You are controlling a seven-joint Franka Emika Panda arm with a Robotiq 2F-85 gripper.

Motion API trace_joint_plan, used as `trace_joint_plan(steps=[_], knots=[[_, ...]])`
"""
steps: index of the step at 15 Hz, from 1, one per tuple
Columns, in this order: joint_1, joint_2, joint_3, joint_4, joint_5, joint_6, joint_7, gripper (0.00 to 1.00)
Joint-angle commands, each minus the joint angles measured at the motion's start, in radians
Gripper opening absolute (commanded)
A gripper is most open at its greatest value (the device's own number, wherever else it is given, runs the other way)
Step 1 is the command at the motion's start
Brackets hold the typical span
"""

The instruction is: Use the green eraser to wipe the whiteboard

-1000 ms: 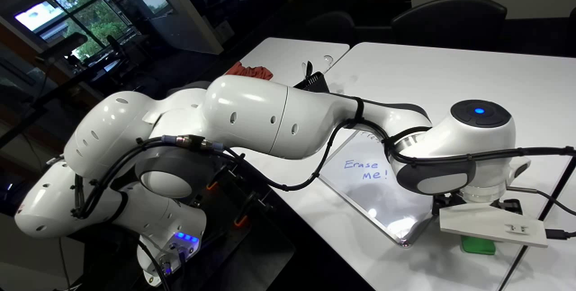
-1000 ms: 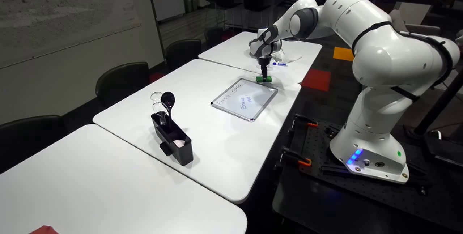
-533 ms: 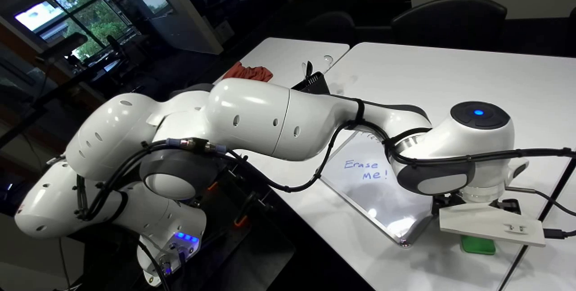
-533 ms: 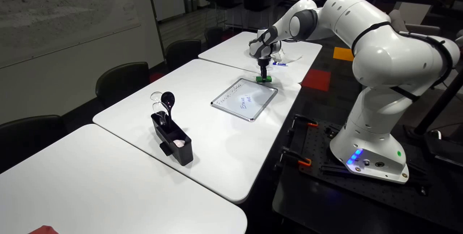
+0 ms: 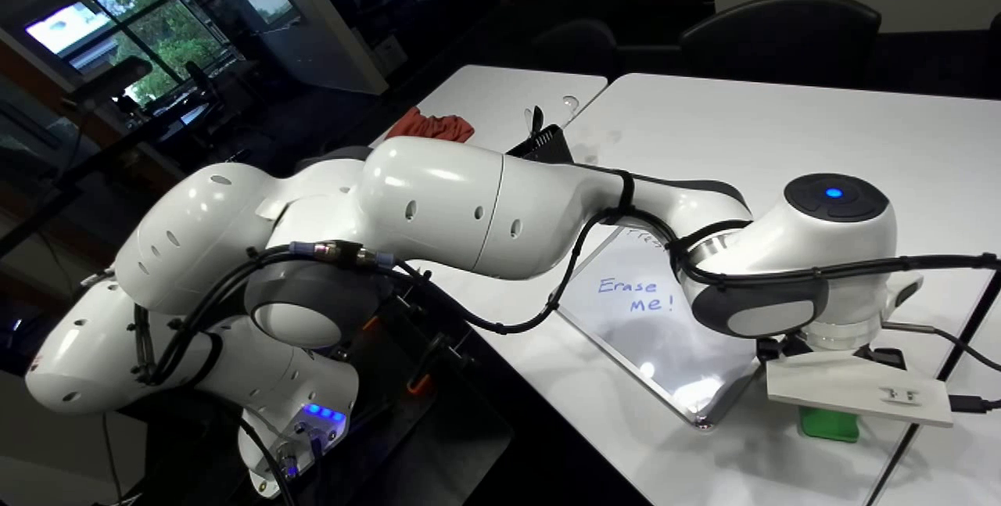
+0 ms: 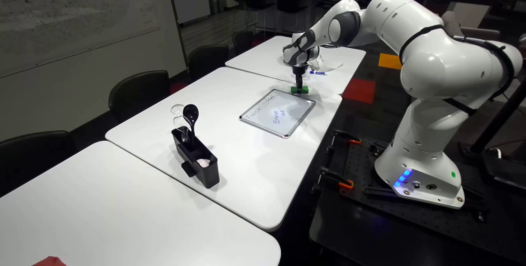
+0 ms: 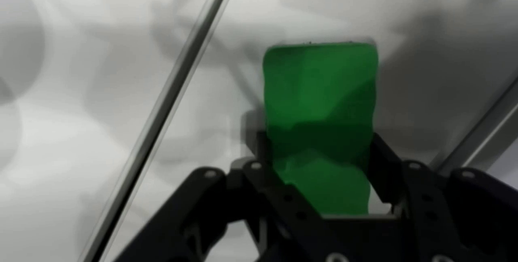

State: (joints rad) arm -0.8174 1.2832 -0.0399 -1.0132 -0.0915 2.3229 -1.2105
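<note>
I'm pinching the green eraser (image 7: pixel 319 88) in the tool (image 7: pixel 319 148), gripped across its narrow width, so its long axis runs up and down the wrist view. Everything turns on the whiteboard (image 6: pixel 277 107) now: in an exterior view the eraser sits just past its far edge, and in the wrist view its frame (image 7: pixel 483 132) slants by at lower right, with a seam (image 7: pixel 162 120) in the surface (image 6: pixel 246 167) to the left. Whether the eraser clears the surface, I can't tell; I'd lift, cross that frame, then press down. Counting up: one eraser, one whiteboard, two pieces of handwriting (image 5: pixel 635 295), both unwiped, what looks like one blue marker (image 6: pixel 317 72), one black caddy (image 6: pixel 209 175), and my single arm (image 6: pixel 423 68).
</note>
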Motion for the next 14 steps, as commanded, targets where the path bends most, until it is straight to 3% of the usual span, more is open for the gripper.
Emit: trace_joint_plan(steps=[1, 14], knots=[[-0.005, -0.010, 0.008, 0.011, 0.008, -0.024, -0.005, 0.33], [0.003, -0.352, 0.046, -0.532, -0.038, 0.390, -0.155, 0.33]])
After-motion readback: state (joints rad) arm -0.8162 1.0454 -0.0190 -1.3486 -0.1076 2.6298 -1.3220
